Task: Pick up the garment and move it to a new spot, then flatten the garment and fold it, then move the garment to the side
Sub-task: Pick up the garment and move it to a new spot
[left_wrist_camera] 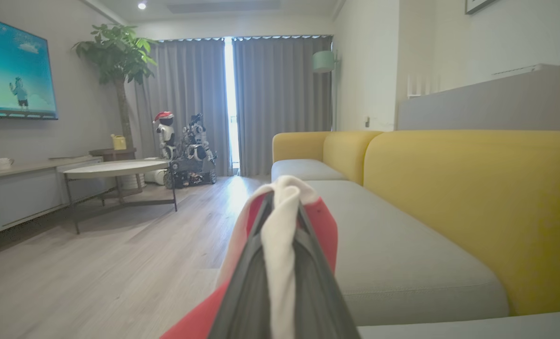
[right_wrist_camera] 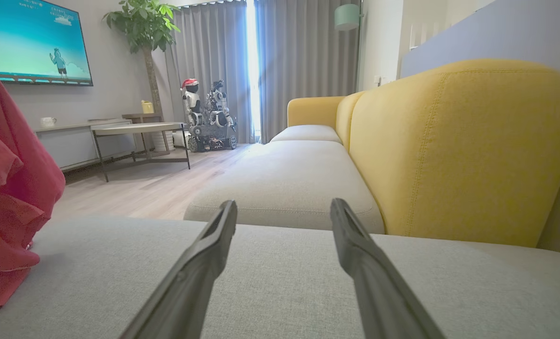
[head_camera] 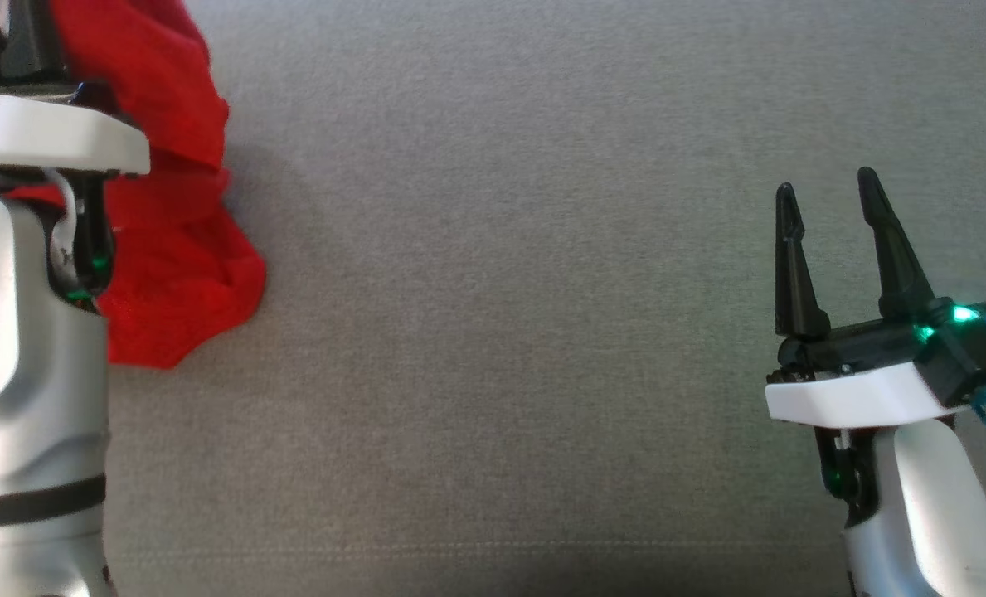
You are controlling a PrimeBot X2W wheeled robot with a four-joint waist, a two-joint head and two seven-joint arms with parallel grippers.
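The garment (head_camera: 173,249) is red cloth, bunched and hanging at the left edge of the grey sofa seat (head_camera: 509,290); its lower folds rest on the cushion. My left gripper (left_wrist_camera: 282,207) is shut on a fold of the garment (left_wrist_camera: 324,226), with a white band of the cloth pinched between the fingers. In the head view the left gripper (head_camera: 3,25) shows at the top left, raised above the seat. My right gripper (head_camera: 824,195) hovers open over the seat at the right, with nothing between its fingers. The right wrist view has the garment (right_wrist_camera: 11,197) at its left edge.
The yellow sofa backrest (right_wrist_camera: 454,141) runs along the right side of the seat. Beyond the sofa lie a wooden floor (left_wrist_camera: 119,263), a low table (left_wrist_camera: 115,169), a TV (left_wrist_camera: 13,70), a potted plant (left_wrist_camera: 119,56) and another robot (left_wrist_camera: 185,146).
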